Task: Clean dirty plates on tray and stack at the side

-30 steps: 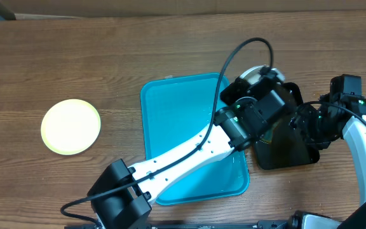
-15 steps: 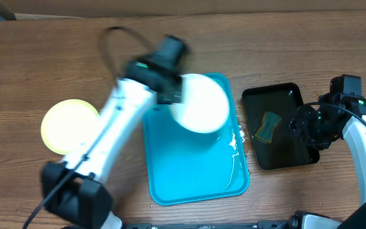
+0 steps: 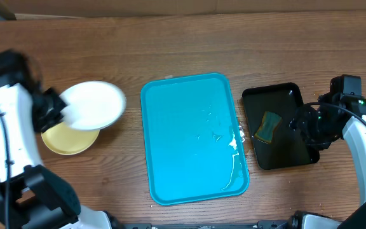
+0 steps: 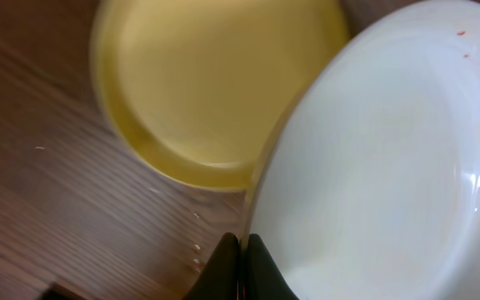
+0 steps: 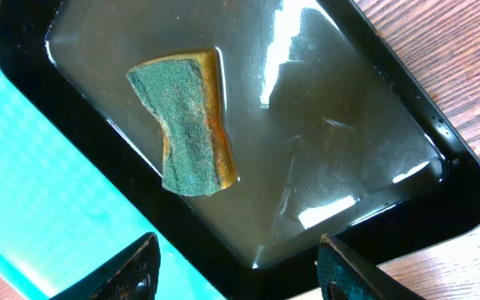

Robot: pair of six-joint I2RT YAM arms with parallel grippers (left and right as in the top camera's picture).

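Stacking white plate [image 3: 93, 105] on yellow plate [image 3: 68, 141] by the table's [image 3: 170, 38] left edge.
Its rim is clamped in the left end effector [image 4: 242, 258]; it lies offset toward the tray [image 3: 170, 108], seemingly unseated. The right end effector [image 5: 236, 267] gapes, well apart.

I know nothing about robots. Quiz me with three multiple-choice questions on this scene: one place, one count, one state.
1. Where is the sponge? A) on a plate B) in the black tray C) in a gripper
2. How many plates show? A) one B) two C) three
3. The right gripper is: A) open B) shut on the sponge C) shut on a plate

Answers: 1 B, it lies inside that tray. 2 B, a white plate overlaps a yellow plate. 3 A, its fingers stand wide apart, holding nothing.
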